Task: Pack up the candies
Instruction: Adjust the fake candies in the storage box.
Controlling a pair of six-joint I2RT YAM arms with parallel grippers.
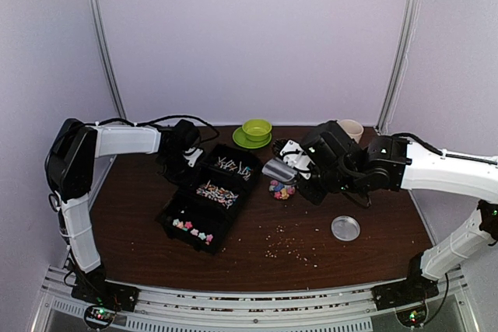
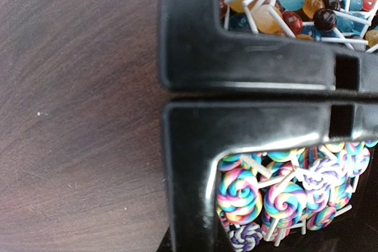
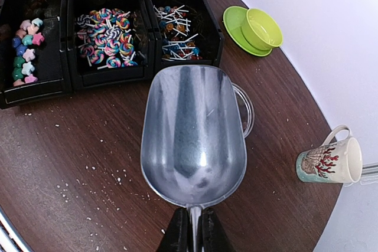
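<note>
Three touching bins run in a slanted row on the table's (image 1: 389, 207) left half: the near bin (image 1: 180, 211) holds candies (image 1: 193, 230), while the middle bin (image 1: 204, 179) and far bin (image 1: 257, 159) hold lollipops (image 1: 218, 193). Right of the row, more candies lie under a scoop (image 1: 278, 169), with a round dish (image 1: 345, 228) toward the right edge and crumbs (image 1: 288, 245) toward the near edge. At the far edge a bowl (image 1: 257, 128) sits on a saucer (image 1: 247, 142), with a mug (image 1: 352, 127) to its right.

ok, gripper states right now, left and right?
Left gripper: closed on the wall of a bin.
Right gripper: closed on the handle of the metal scoop.
</note>
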